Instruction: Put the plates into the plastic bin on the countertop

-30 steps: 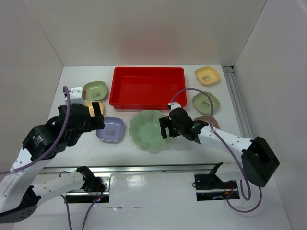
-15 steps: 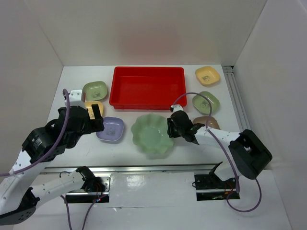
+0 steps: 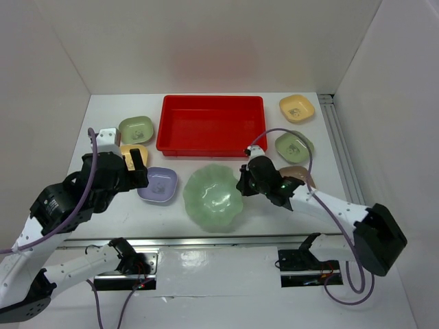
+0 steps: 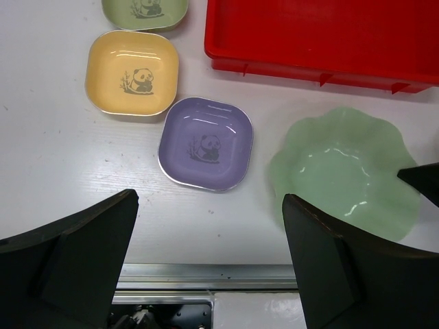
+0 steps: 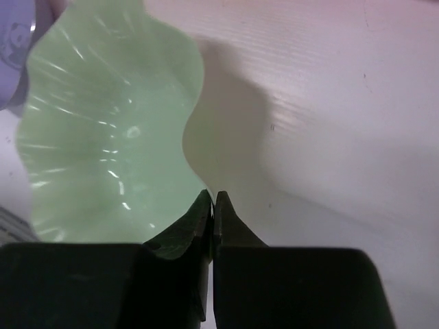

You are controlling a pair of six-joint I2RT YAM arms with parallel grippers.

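On the white countertop (image 3: 171,216), right gripper (image 5: 212,205) pinches scalloped green dish (image 3: 212,199) by its rim (stiff, slick, likely light); left gripper (image 4: 209,226) gapes wide.

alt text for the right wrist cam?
Right gripper pinched shut on the rim of the pale green scalloped dish, which fills the left of the frame and throws a shadow on the white countertop. A corner of a lavender dish shows at top left.

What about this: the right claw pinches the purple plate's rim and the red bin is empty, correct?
No: the right claw pinches the rim of the large green plate, as the right wrist view shows; the red bin is empty.
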